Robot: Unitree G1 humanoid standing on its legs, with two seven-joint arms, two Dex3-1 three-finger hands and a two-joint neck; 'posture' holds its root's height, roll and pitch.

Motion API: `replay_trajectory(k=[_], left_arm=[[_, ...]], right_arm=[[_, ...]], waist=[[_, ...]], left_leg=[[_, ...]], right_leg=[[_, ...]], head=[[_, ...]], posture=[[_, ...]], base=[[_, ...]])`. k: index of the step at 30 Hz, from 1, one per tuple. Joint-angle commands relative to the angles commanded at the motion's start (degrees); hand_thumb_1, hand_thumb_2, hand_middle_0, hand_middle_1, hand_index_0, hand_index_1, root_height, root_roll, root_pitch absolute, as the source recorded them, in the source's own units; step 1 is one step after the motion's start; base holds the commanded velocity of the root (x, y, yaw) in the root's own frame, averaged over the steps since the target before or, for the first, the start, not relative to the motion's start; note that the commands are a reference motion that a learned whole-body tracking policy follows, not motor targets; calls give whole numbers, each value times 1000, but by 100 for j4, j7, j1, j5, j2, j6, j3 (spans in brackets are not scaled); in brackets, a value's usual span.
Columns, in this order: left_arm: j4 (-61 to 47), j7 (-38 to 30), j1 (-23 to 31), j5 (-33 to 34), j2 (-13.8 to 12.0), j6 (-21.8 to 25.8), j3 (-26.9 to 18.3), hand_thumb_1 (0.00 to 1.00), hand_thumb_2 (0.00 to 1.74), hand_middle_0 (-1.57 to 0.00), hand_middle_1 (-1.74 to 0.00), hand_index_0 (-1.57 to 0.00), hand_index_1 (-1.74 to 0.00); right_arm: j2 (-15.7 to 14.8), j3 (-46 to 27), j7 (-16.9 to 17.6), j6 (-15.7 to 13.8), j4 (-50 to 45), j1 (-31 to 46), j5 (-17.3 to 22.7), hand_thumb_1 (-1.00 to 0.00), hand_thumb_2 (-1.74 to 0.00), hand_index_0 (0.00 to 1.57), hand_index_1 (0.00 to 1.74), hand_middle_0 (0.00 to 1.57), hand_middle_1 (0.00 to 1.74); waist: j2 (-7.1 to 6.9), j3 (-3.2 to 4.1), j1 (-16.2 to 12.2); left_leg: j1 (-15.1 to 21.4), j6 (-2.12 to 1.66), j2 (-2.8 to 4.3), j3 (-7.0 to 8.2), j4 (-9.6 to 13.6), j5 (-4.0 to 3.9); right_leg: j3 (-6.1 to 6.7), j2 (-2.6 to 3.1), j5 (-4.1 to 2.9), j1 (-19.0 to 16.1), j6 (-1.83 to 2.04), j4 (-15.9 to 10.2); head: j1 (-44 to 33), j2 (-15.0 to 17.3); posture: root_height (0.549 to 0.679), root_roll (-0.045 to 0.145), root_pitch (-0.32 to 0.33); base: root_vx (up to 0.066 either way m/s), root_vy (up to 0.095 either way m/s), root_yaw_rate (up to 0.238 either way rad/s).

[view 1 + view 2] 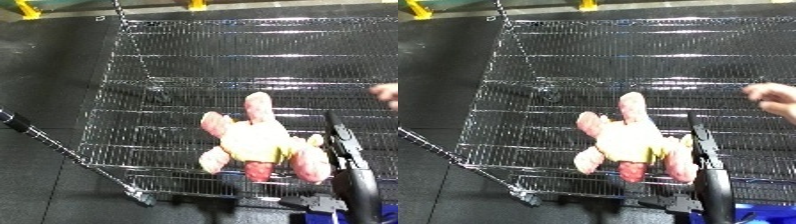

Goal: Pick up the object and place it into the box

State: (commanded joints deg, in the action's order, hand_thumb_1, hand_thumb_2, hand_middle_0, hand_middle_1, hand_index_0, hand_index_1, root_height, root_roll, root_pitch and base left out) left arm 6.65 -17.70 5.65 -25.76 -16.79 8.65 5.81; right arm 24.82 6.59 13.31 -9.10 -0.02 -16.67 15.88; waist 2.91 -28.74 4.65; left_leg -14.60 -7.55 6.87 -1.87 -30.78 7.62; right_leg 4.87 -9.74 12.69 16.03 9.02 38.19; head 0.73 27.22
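A pink and yellow plush toy (258, 145) lies sprawled on a wire mesh rack (222, 65) that fills most of both views, the toy sitting toward the 5 o'clock part of the mesh, near the rack's lower edge. One pink limb points up toward 12 o'clock, another reaches out to 10 o'clock, and the remaining pink limbs spread toward 8, 6 and 4 o'clock around a pale yellow body. The robot's right hand (704, 150) comes in from the lower right, at about 4 o'clock in the view; its black fingers (342, 140) are straight and extended upward, just beside the toy's right side, gripping nothing, and whether they touch the plush cannot be told. The left hand shows in neither view. At 3 o'clock, at the right edge, a person's hand (776, 100) hovers over the mesh, well apart from the toy. The rack rests on a dark floor (44, 75), and a thin metal rod (53, 142) runs diagonally from 9 o'clock down toward the rack's lower left corner. Yellow fittings (27, 9) sit along the top edge at 11 and 12 o'clock.
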Motion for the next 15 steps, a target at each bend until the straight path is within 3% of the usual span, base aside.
replay_trajectory(k=[9,15], left_arm=[[-45,59,-20,14,-39,3,55,1000,1740,-1570,-1740,-1570,-1740],[-46,134,10,-32,-124,62,208,1000,1740,-1570,-1740,-1570,-1740]], right_arm=[[314,133,-35,107,112,-337,-219,0,0,0,0,0,0],[745,509,-54,256,507,-928,-567,0,0,0,0,0,0]], waist=[[15,-50,66],[52,-40,212]], left_leg=[[-52,2,1,-20,-32,15],[-111,-2,-11,-53,-43,19]], right_leg=[[20,-3,5,95,11,48],[13,-20,-19,159,34,42]], head=[[236,157],[519,245]], posture=[[639,55,-143],[638,52,-132]], base=[[16,4,7],[23,1,15]])
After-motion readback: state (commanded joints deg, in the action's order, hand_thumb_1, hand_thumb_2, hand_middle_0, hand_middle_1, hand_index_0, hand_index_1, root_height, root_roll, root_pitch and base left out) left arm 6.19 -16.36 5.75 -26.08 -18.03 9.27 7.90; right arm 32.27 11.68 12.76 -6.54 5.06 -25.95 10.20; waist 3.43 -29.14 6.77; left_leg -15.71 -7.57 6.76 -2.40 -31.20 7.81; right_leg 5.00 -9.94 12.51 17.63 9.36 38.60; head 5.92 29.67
